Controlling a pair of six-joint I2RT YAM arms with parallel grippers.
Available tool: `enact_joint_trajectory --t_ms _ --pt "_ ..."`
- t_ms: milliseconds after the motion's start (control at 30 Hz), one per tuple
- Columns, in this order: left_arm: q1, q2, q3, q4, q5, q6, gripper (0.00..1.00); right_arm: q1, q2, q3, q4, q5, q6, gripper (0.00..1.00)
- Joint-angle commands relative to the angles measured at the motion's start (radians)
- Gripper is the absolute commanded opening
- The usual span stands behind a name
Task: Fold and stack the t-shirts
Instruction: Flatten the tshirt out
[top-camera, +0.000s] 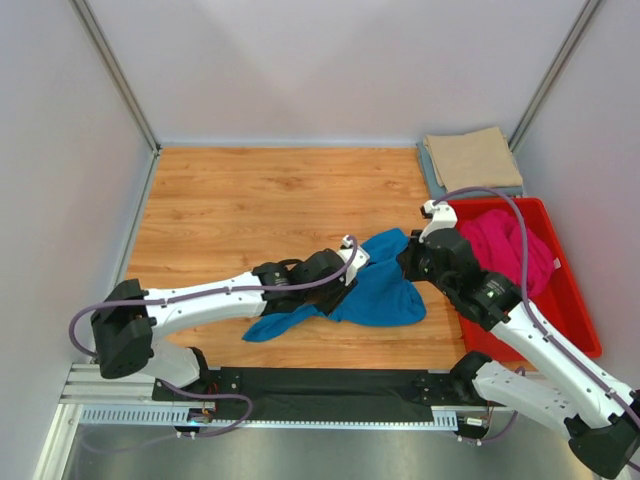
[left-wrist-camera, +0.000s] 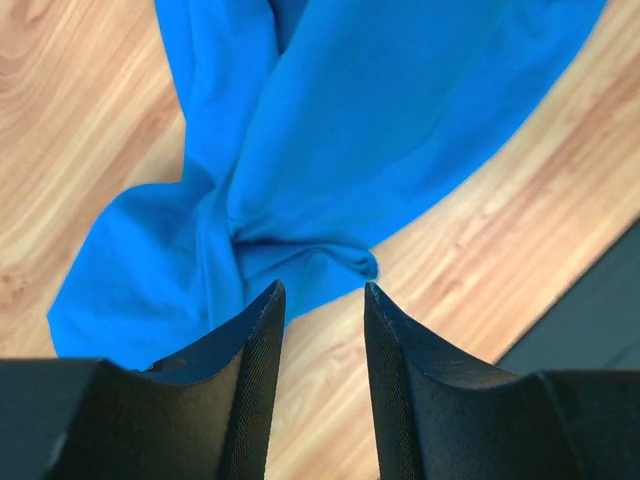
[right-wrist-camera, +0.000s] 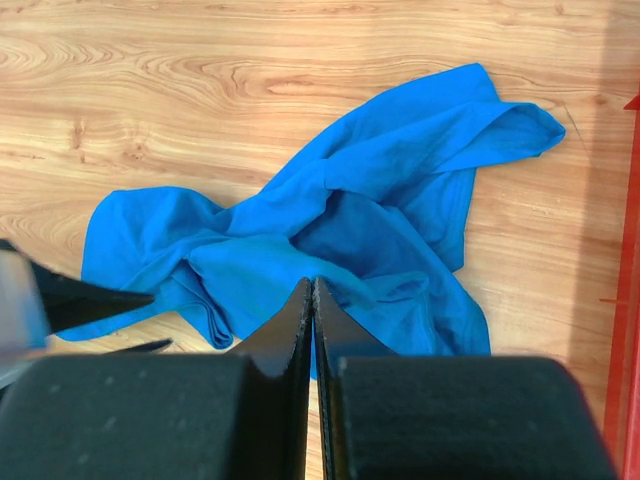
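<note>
Blue t-shirt (top-camera: 385, 295) lies crumpled on wood table (top-camera: 250, 200), approx. the middle, long axis from near-left to far-right. L gripper (left-wrist-camera: 322, 292) stands released at its edge; R gripper (right-wrist-camera: 313, 290) clenched above it.

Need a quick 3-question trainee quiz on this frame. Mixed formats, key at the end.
1. True or false: the magenta pink cloth shirt lies in the red plastic bin.
2. The left gripper is: A) shut on cloth; B) open, at the edge of the crumpled bright blue cloth t-shirt; C) out of view.
3. Fill in: the right gripper, over the blue t-shirt, is ___.
Key: 1 true; 2 B; 3 shut.
</note>
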Motion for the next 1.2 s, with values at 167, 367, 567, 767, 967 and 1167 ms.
enact_joint_trajectory --t_ms 167,367,567,767,967,1167 --pt "0.002 0.112 0.03 0.048 -0.052 0.092 0.45 -0.007 -0.019 -0.009 0.045 -0.015 0.008 0.0" --pt "0.001 0.148 0.021 0.034 -0.132 0.063 0.45 -0.007 -0.021 -0.013 0.042 -0.02 0.006 0.0" --pt "0.001 0.153 -0.027 0.082 -0.129 0.033 0.45 -0.008 -0.028 -0.019 0.039 -0.018 0.015 0.0" --pt "0.002 0.17 -0.028 0.1 -0.138 0.015 0.37 -0.008 -0.027 -0.012 0.03 -0.012 0.02 0.0" --pt "0.001 0.016 -0.007 0.005 -0.241 -0.062 0.0 -0.011 -0.036 0.005 -0.045 0.089 0.041 0.0" --pt "0.085 -0.212 0.041 -0.266 -0.246 -0.233 0.0 -0.089 -0.062 0.056 -0.185 0.157 0.077 0.0"
